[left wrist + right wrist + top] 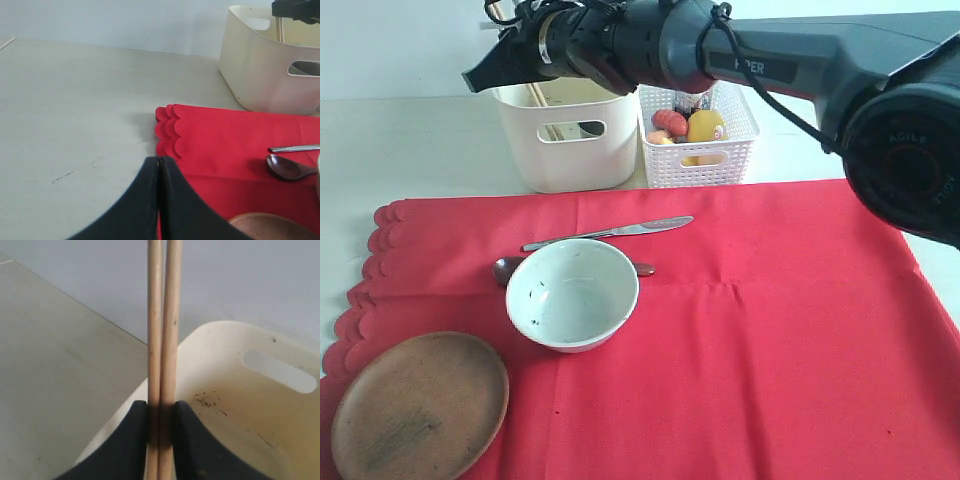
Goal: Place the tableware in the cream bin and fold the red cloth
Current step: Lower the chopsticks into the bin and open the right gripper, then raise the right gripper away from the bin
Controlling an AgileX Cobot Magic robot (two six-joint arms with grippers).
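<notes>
My right gripper (161,407) is shut on the pair of wooden chopsticks (162,315), held over the open cream bin (260,405). In the exterior view the right arm reaches across to the bin (565,150), with the gripper (490,68) above its rim. On the red cloth (770,330) lie the speckled bowl (572,295), the wooden plate (420,405), the steel knife (610,233) and the dark spoon (505,268), partly hidden behind the bowl. My left gripper (159,161) is shut and empty, low by the cloth's scalloped edge (167,130); the exterior view does not show it.
A white lattice basket (698,150) with toy food stands right of the cream bin, touching the cloth's far edge. Bare pale table (75,115) lies left of the cloth. The right arm's dark body (880,90) fills the upper right of the exterior view.
</notes>
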